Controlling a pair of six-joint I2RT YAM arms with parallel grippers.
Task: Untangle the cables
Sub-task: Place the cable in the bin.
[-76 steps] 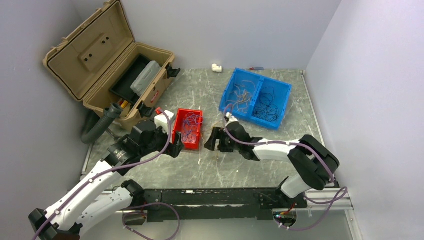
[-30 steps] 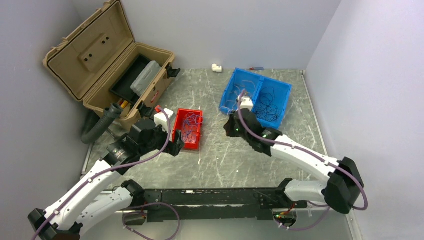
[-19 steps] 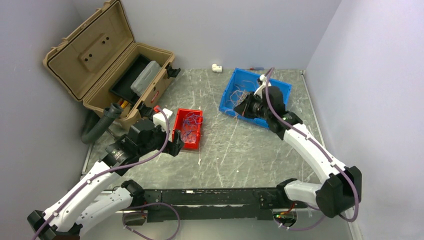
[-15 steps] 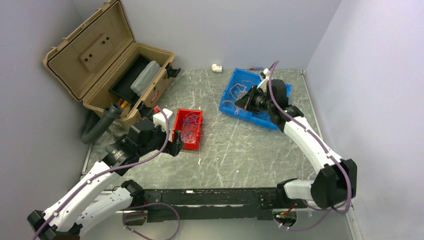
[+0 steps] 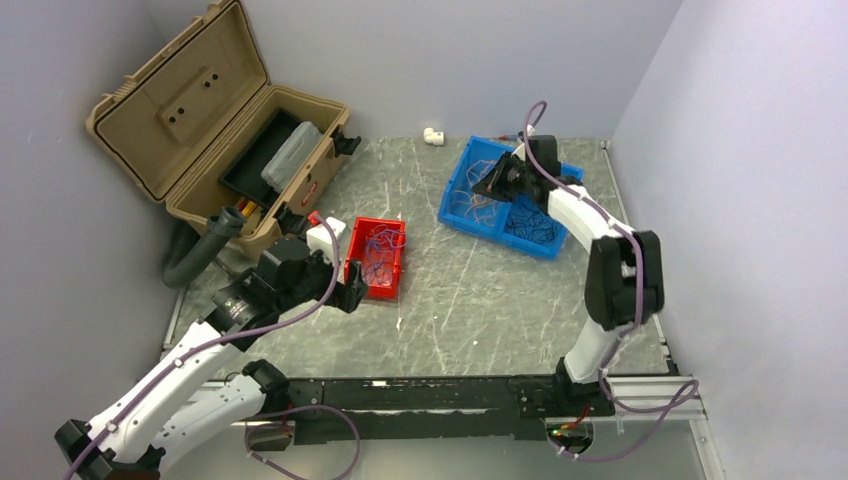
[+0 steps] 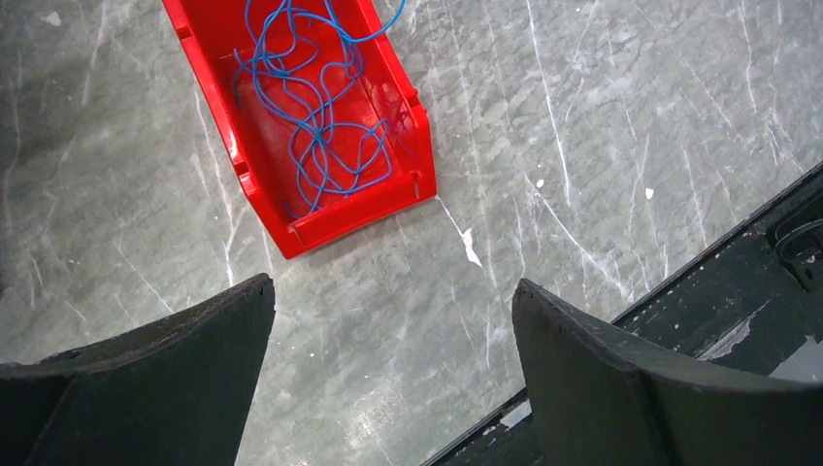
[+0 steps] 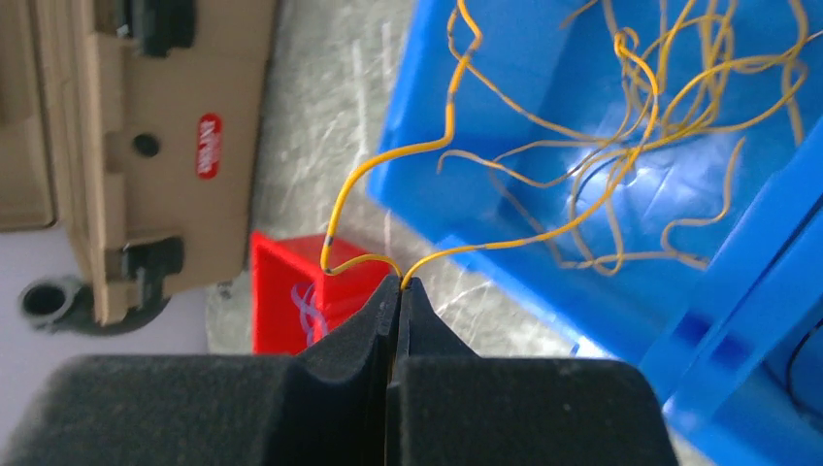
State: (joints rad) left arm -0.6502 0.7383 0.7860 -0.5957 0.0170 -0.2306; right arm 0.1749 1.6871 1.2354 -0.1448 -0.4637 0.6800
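Note:
The cables lie sorted in bins. Blue wires (image 6: 315, 126) fill the red bin (image 5: 358, 262) at the table's left-middle. Yellow wires (image 7: 631, 136) lie in the left half of the blue bin (image 5: 462, 165), and black wires (image 5: 535, 222) in its right half. My right gripper (image 7: 400, 282) is shut on a yellow wire (image 7: 408, 155) that runs from its tip into the yellow heap. In the top view it (image 5: 486, 188) hangs over the blue bin's left half. My left gripper (image 6: 393, 286) stands wide open and empty above bare table, just near of the red bin (image 6: 335, 218).
An open tan toolbox (image 5: 215, 130) stands at the back left, with a black corrugated hose (image 5: 200, 250) beside it. A small white fitting (image 5: 433, 134) sits by the back wall. The black base rail (image 5: 430, 395) runs along the near edge. A white scrap (image 6: 470, 248) lies near the red bin.
My right arm has swung from the table's middle back and right to the blue bin, its gripper now shut after being open. The left arm has not moved.

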